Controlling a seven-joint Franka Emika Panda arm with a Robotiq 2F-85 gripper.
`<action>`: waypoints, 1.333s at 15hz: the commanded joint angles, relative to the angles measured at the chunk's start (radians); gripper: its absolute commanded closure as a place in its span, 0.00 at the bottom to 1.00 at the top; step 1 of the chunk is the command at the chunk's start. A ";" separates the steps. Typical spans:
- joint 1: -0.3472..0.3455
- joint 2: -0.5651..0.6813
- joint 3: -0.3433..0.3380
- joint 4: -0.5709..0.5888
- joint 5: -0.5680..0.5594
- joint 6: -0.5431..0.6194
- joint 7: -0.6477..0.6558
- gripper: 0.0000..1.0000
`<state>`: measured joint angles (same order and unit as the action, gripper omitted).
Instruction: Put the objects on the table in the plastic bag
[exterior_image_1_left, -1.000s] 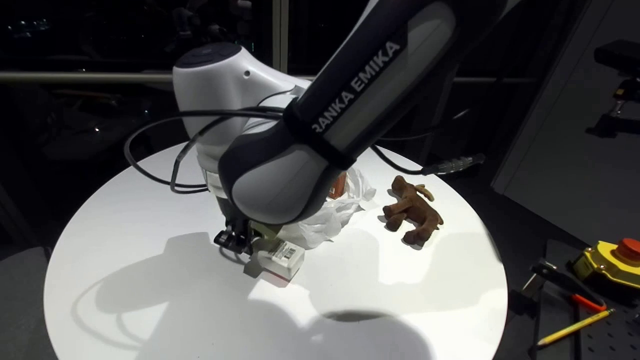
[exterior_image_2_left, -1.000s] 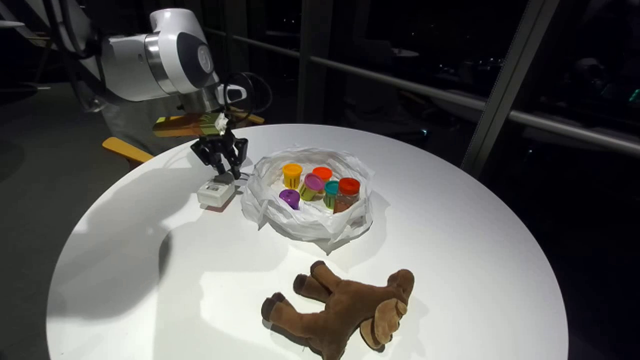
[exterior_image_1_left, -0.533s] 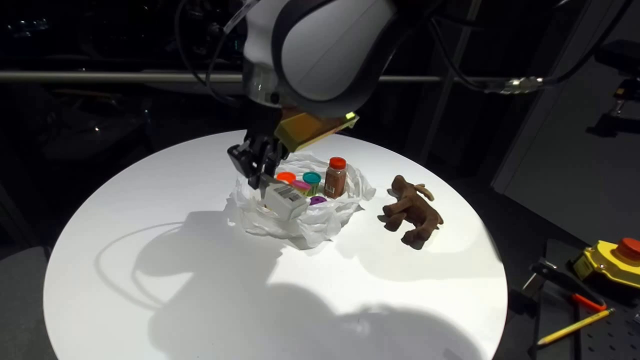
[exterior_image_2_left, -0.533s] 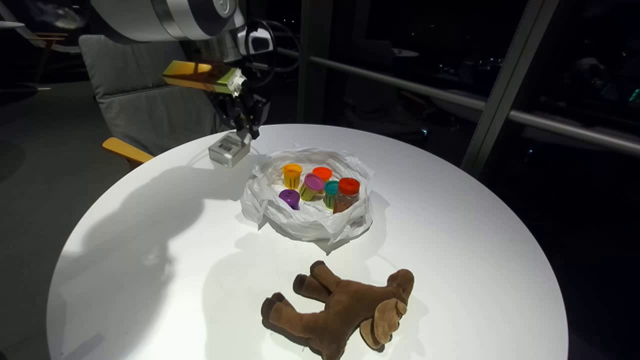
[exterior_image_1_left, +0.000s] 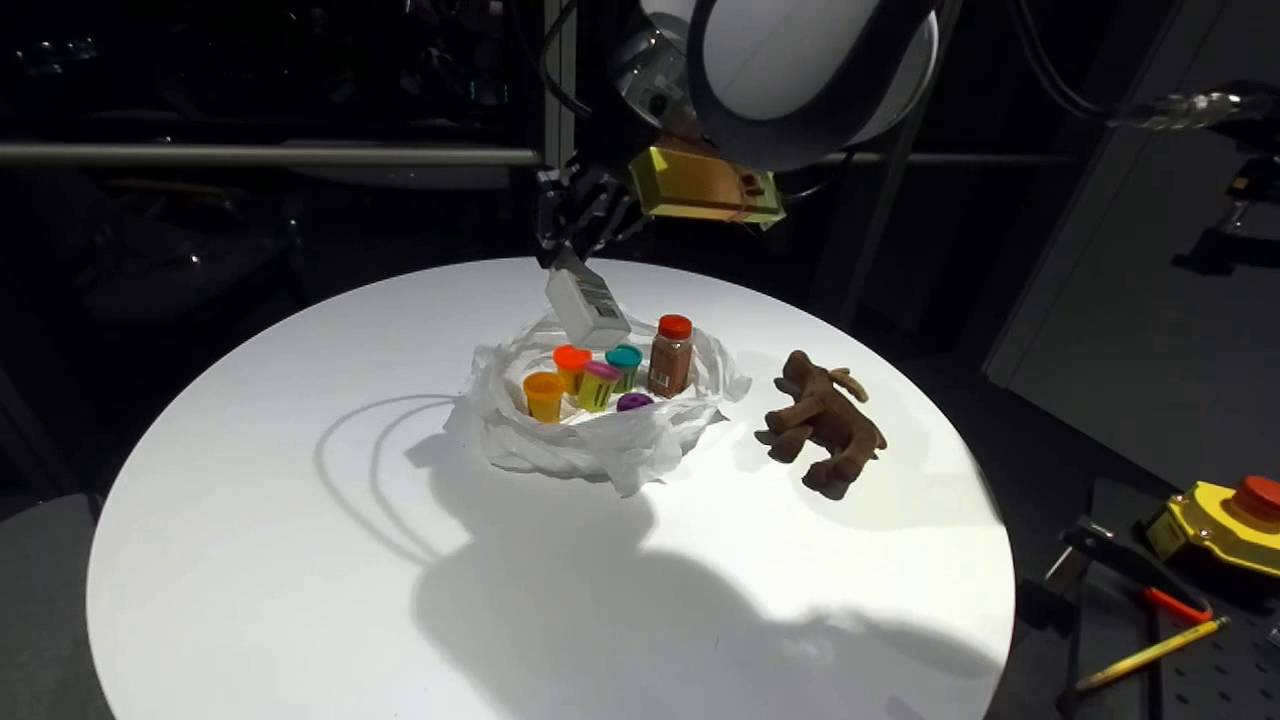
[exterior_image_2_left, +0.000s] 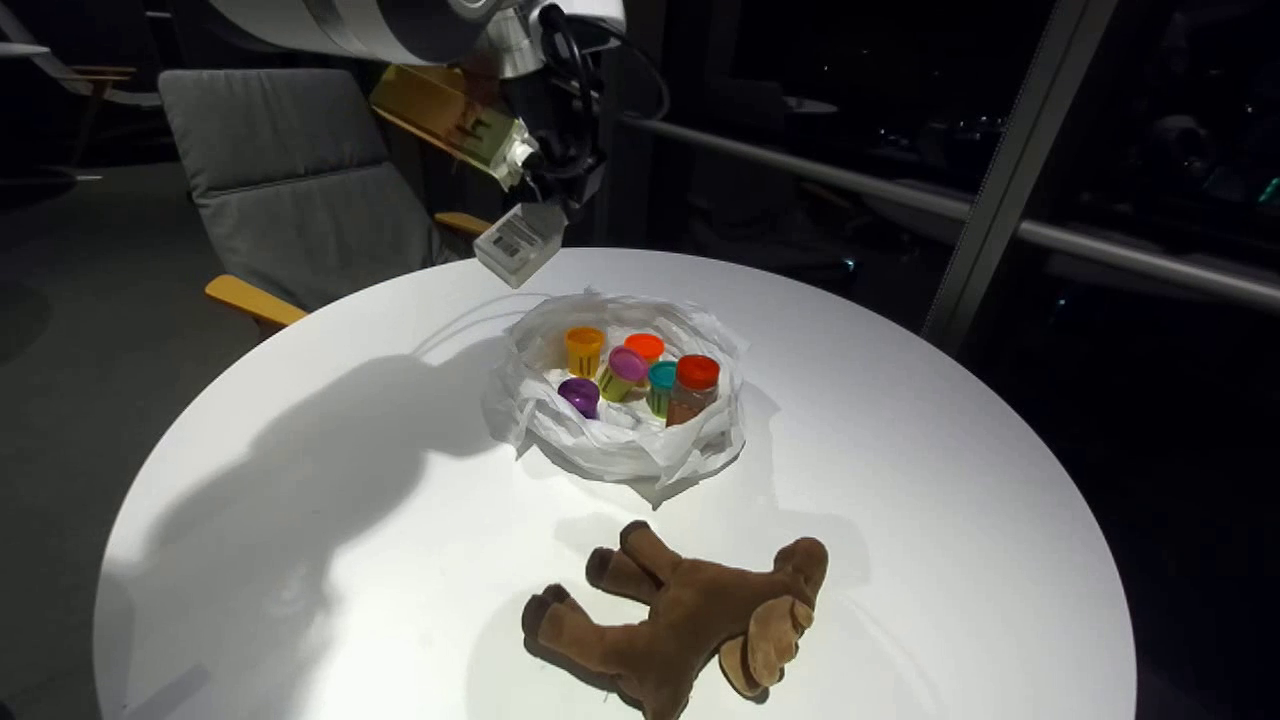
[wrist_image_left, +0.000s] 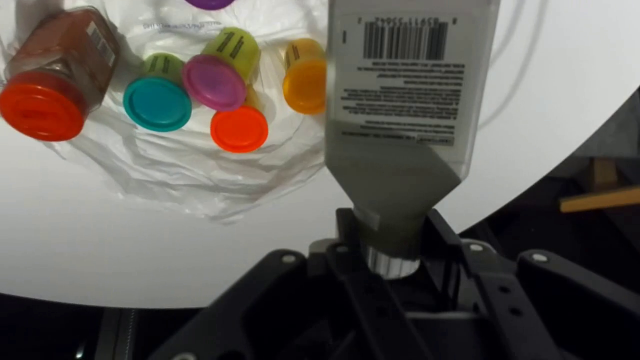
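Wrist view: my hand (wrist_image_left: 393, 225) clamps a flat white bottle (wrist_image_left: 400, 90) by its tapered neck, with a ribbed cap (wrist_image_left: 393, 266) behind the pinch. The bottle's long axis runs straight out from my hand, base outermost. Its body hides the edge of the crumpled white plastic bag (wrist_image_left: 165, 172) beside an orange-yellow tub (wrist_image_left: 305, 75) that stands in the bag. Whether the base hangs over the bag's mouth or just outside it, I cannot tell; I judge the coming move turns on bringing that base inward over the bag, then down.

Both exterior views add height: the bottle is tilted, higher than the bag and apart from it. They also show a brown plush moose (exterior_image_2_left: 690, 615) lying on the counter (exterior_image_2_left: 950, 450), near the bag but outside it, absent from the wrist view; it looks like the last thing left to pack after this bottle. Already in the bag are a red-lidded spice jar (wrist_image_left: 62, 72), an orange-lidded tub (wrist_image_left: 240, 129), a pink-lidded tub (wrist_image_left: 217, 80), a teal-lidded tub (wrist_image_left: 158, 100) and a purple-lidded tub (exterior_image_2_left: 579, 397). Only a sliver of that purple lid reaches the wrist view, yet the ribbed cap shows there alone.
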<state>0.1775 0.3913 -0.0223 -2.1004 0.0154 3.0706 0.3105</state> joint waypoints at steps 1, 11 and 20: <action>-0.021 0.020 0.021 -0.048 0.063 0.225 0.031 0.87; 0.097 0.205 -0.122 -0.036 0.100 0.431 0.023 0.87; 0.234 0.350 -0.219 0.084 0.209 0.434 0.035 0.87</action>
<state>0.3589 0.6859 -0.1990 -2.0860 0.1777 3.4830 0.3376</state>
